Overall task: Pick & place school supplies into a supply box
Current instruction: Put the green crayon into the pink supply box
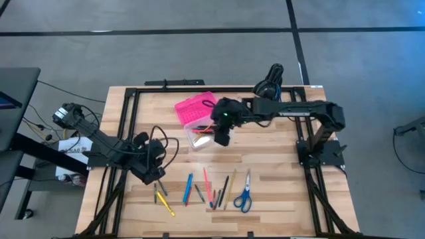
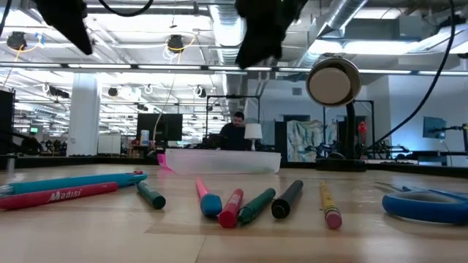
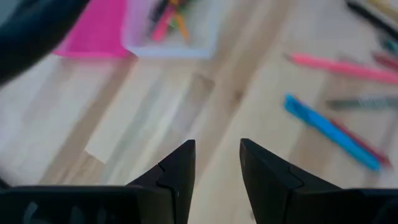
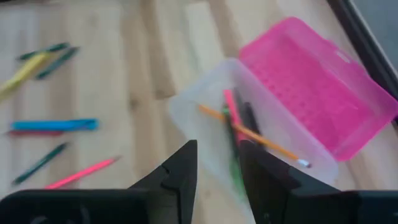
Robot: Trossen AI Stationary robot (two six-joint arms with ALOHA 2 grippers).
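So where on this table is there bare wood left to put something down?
Bare wood runs between the supply box and the row of pens, and right of the scissors toward the table edge. The near strip is crowded with pens, and the right gripper hangs over the box.

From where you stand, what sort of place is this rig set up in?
Likely an open-plan lab or workshop: exposed ceiling ducts, a person at a desk beyond the wooden table, and a grey floor.

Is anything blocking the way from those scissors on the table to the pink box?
Nothing on the table does: bare wood lies between the scissors and the open supply box. The right gripper hangs above the box's clear base.
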